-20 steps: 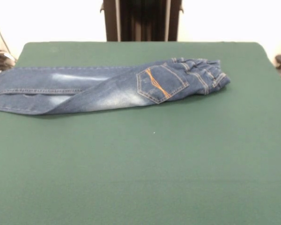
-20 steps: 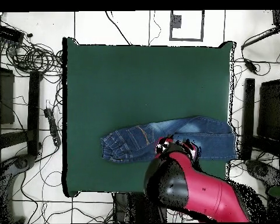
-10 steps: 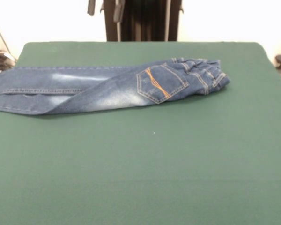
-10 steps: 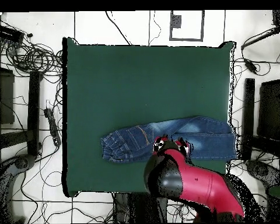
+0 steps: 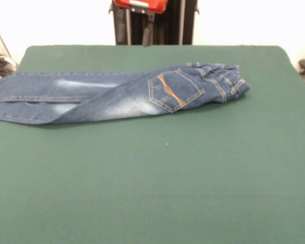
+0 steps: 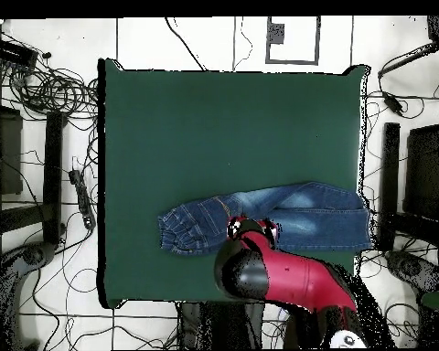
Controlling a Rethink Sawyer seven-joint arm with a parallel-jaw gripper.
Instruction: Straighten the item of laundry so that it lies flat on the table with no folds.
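Front view: gripper shows at the top edge, two dark fingers hanging under a red block, well above and behind the jeans; fingers stand apart with nothing between them. Jeans lie along the far half of the table, waistband bunched toward the picture's right, legs running left to the table's edge. Garment is folded lengthwise (one leg lies over the other, back pocket with orange stitching facing up), with pale faded patches along the thighs and a gathered, wrinkled waist. Overhead view: arm covers the jeans' near edge about midway, so the exact spot under the gripper is hidden. Risks, as judged: a pinch through both layers would drag the whole folded garment rather than open it; a pull toward the leg end could slide the cuffs off the table; the stiff denim may spring back along the crease.
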